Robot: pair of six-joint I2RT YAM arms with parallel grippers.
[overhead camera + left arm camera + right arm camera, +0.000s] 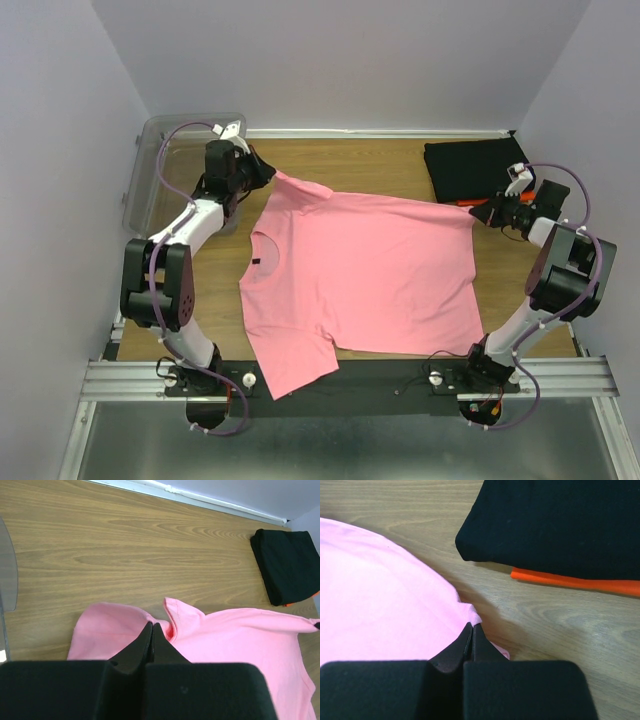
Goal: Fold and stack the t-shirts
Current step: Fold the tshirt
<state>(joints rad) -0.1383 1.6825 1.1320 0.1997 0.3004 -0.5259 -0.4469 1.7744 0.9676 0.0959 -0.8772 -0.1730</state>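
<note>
A salmon-pink t-shirt [360,275] lies spread across the table, neck to the left with a dark label. My left gripper [268,172] is shut on its far-left sleeve; in the left wrist view the closed tips [152,626] pinch pink cloth [235,635]. My right gripper [484,212] is shut on the shirt's far-right hem corner; the right wrist view shows the tips [472,626] clamped on the pink edge [380,605]. A folded black t-shirt [470,168] lies at the far right on top of a folded orange t-shirt [580,582], of which only an edge shows.
A clear plastic bin [170,165] stands at the far left corner, just behind the left arm. White walls close the table at the back and sides. A black rail [380,385] runs along the near edge under the shirt's lower sleeve.
</note>
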